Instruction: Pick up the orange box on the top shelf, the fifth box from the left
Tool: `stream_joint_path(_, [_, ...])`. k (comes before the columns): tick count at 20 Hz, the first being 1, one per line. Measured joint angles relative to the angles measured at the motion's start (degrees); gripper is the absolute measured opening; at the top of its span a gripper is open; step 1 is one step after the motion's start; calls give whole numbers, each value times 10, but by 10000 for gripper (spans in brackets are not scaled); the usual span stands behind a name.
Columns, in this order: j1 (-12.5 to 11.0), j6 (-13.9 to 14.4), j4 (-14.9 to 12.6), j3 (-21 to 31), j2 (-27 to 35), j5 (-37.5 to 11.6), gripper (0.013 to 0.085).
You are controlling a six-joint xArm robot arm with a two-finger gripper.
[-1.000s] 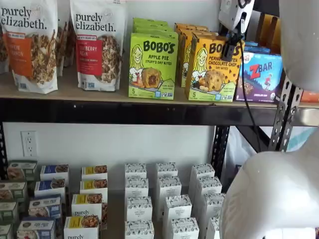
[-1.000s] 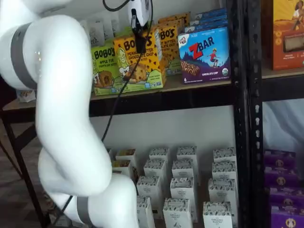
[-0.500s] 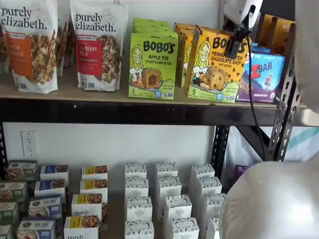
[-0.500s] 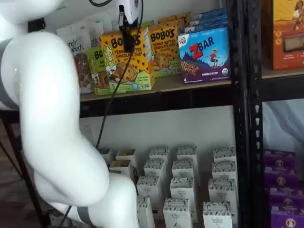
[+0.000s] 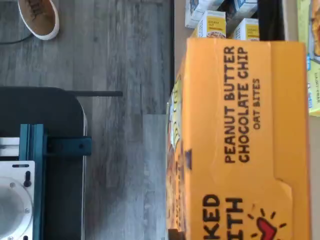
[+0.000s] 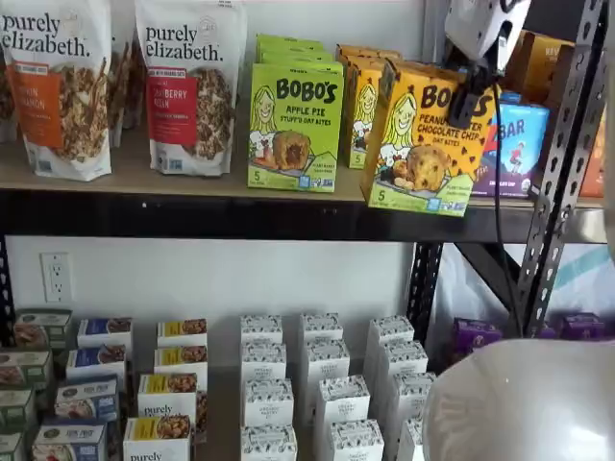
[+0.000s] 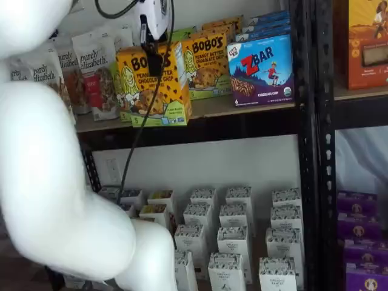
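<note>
A: Why does the Bobo's Peanut Butter Chocolate Chip box (image 6: 421,134) lean out over the top shelf (image 6: 192,187) edge?
B: The pincer (image 6: 463,101) is clamped on its top, holding it clear of the shelf front, beside the Apple Pie box (image 6: 293,125)
A: So it hangs free?
B: I judge so; the wrist view shows floor beneath it

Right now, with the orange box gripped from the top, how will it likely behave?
The orange box looks like a stiff carton, so it probably holds shape. Held by the gripper near its top edge, it hangs tilted past the top shelf and may swing.
</note>
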Motion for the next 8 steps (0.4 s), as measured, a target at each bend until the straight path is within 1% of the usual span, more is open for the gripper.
stream_joint_path(8, [-4,-5,-4,59,-63,-4,290])
